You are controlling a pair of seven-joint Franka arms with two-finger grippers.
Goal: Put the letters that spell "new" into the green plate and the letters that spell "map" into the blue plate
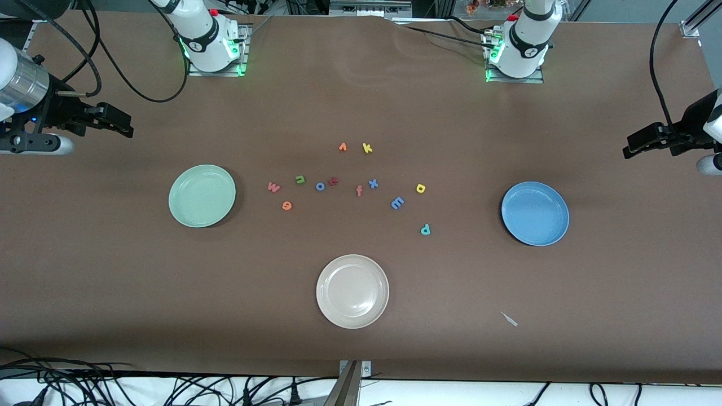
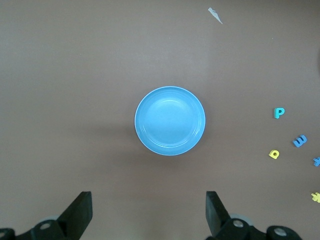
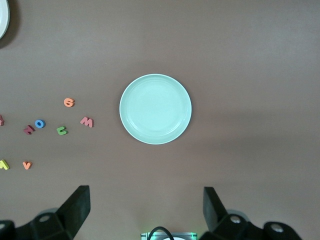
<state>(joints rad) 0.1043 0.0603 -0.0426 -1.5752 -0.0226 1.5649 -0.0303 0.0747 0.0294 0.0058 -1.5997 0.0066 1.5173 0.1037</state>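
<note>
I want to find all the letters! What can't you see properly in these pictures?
- Small dark-red letter beside the blue o: too small in the front view to read.
- Yellow k: cut off by the left wrist view's edge.
- Cream-white plate: mostly cut off by the right wrist view's edge.
- Scrap near the blue plate: too small to name.

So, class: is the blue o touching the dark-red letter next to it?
Apart. The front view shows a thin strip of brown table between the blue o and the dark-red letter; the right wrist view shows the same gap.
</note>
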